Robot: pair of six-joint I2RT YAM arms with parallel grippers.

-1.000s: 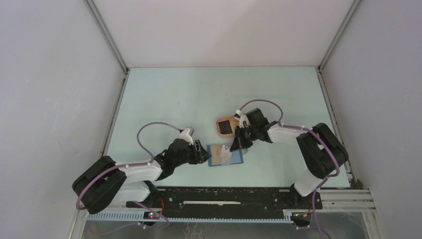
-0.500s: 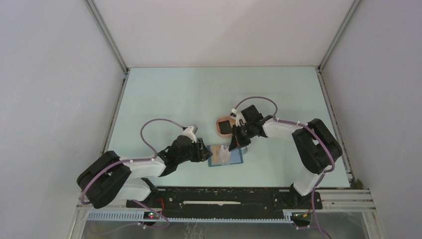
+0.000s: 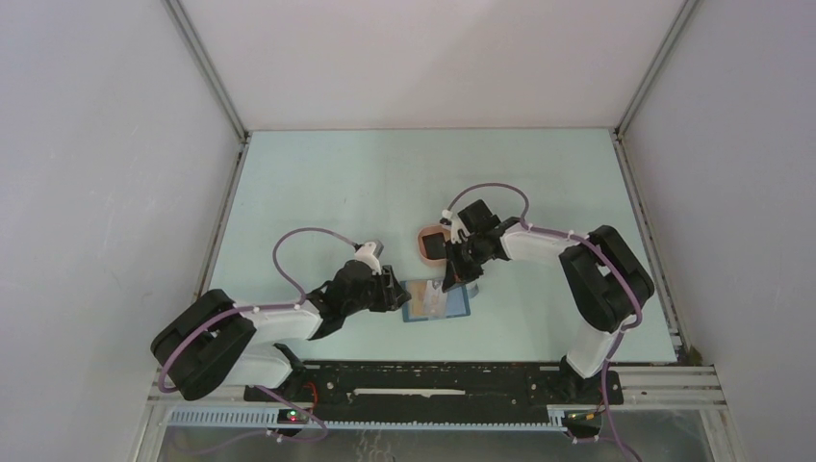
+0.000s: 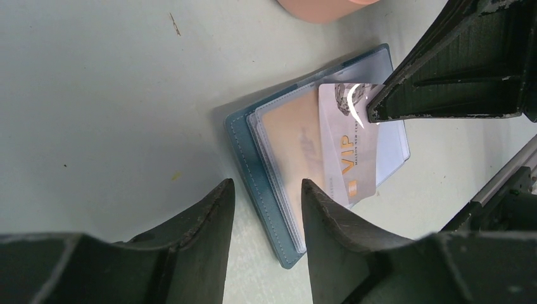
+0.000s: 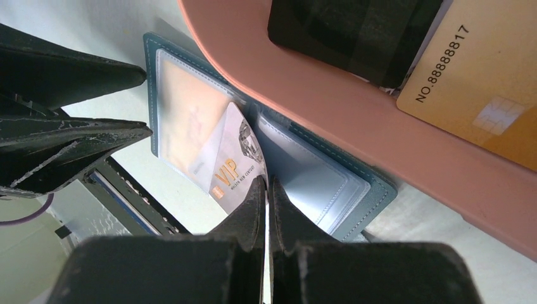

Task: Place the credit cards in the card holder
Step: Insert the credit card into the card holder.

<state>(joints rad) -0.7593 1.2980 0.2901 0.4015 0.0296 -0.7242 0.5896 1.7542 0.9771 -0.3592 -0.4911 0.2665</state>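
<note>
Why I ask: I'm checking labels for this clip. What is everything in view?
card holder: one, blue, lying open on the table between the two arms
VIP card: one, silver-grey, over the open card holder, pinched at one edge
orange card: one, pale orange, inside a clear sleeve of the card holder
tray: one, salmon pink, just behind the card holder
black card: one, black, in the tray
gold card: one, gold, in the tray beside the black card
table: one, pale green
left gripper: one, black, open, at the card holder's left edge
right gripper: one, black, shut on the VIP card
</note>
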